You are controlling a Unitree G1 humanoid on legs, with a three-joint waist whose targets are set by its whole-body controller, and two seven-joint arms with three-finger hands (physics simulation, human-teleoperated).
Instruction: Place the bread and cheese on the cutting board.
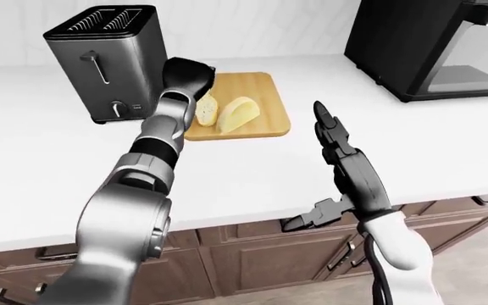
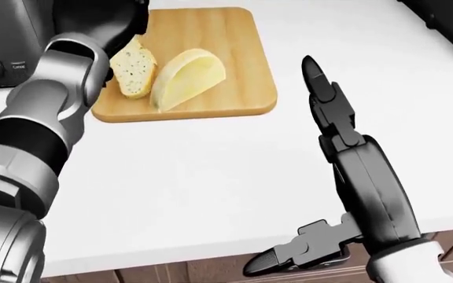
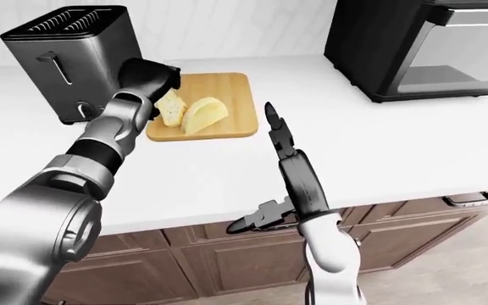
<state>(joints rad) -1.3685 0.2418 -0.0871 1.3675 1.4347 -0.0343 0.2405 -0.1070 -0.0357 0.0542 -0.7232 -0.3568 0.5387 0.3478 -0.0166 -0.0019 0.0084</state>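
A wooden cutting board (image 2: 227, 53) lies on the white counter. A slice of speckled bread (image 2: 135, 69) stands on the board's left part, against a pale yellow cheese wedge (image 2: 185, 76) just to its right. My left hand (image 1: 189, 76) hovers directly over the bread, touching or nearly touching its top. I see it from behind, so its fingers are hidden. My right hand (image 2: 329, 135) is open and empty over the bare counter to the right of the board, with fingers stretched out and thumb spread toward the counter edge.
A silver toaster (image 1: 104, 57) stands just left of the board, close to my left forearm. A black oven (image 1: 439, 44) sits at the top right. The counter edge (image 1: 252, 216) runs below, with brown cabinets (image 1: 261, 260) under it.
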